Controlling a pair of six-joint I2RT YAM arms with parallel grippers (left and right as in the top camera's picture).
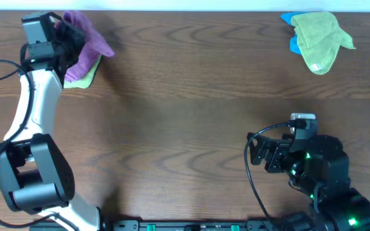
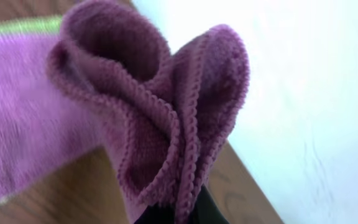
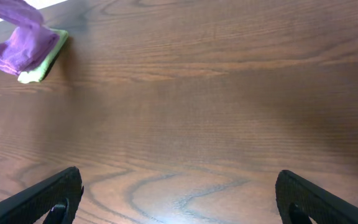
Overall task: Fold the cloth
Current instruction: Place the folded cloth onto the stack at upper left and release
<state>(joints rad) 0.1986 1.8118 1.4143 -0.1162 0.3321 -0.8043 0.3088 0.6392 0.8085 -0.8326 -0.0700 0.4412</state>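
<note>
Your left gripper (image 1: 68,36) pinches a bunched wad of purple cloth (image 2: 148,106) trailing from its tips onto the green cloth (image 1: 82,77), right gripper (image 1: 259,154) spread idle; releasing now likely drops it crumpled, not folded.

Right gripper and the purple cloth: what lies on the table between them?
Nothing: only bare wooden table separates the right gripper from the purple cloth. The right wrist view shows this stretch, and the overhead view agrees.

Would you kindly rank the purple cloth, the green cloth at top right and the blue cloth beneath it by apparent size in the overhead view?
Green cloth, largest.
Purple cloth, partly behind the left gripper.
Blue cloth, smallest, mostly covered.
</note>
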